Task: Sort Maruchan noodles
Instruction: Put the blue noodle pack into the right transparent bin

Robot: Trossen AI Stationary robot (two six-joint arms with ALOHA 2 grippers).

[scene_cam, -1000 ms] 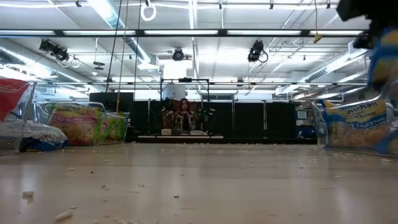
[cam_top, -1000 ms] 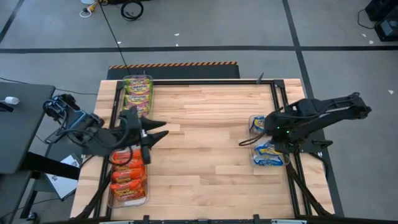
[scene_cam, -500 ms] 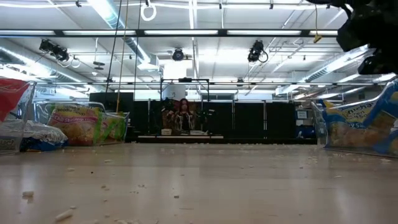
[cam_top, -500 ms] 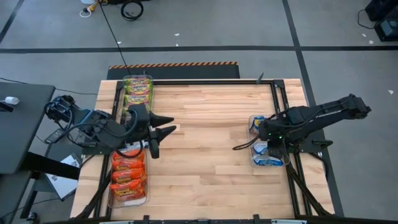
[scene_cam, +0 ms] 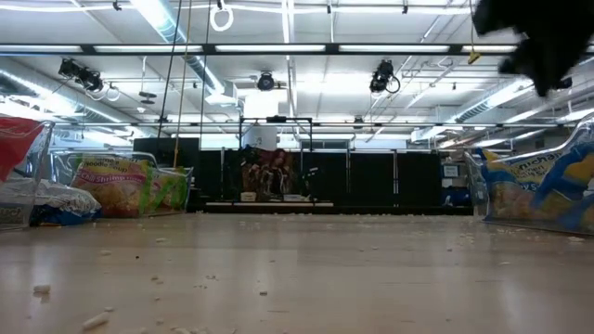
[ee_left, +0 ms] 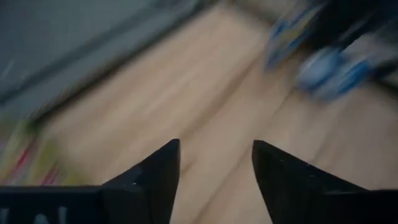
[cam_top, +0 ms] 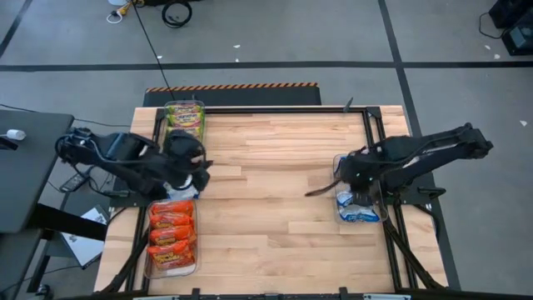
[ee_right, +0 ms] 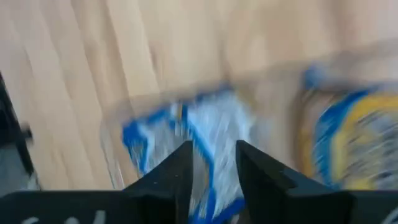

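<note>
**Noodle packets grouped by colour in three bins, both arms empty-handed**

A pale wooden table (cam_top: pixel 275 192) fills the middle of the overhead view, its centre bare, which suggests the sorting is largely done. Along the left edge stand two clear bins: the far bin (cam_top: pixel 185 123) holds green-pink-yellow Maruchan packets (cam_top: pixel 186 119), the near bin (cam_top: pixel 173 237) a row of orange-red packets (cam_top: pixel 171 232). At the right edge a third bin (cam_top: pixel 358 193) holds the blue-white packets (cam_top: pixel 361 208). Each colour sits apart from the others, so the bins appear to serve as one class each.

The right arm reaches in from the right, and the right gripper (ee_right: pixel 212 168) hangs just above the blue-white packets; its fingers stand slightly apart with nothing between them, probably because a packet was let go there.

The left gripper (ee_left: pixel 215 165) is over the table's left edge, between the two left bins, fingers spread and empty, pointing across the table.
</note>
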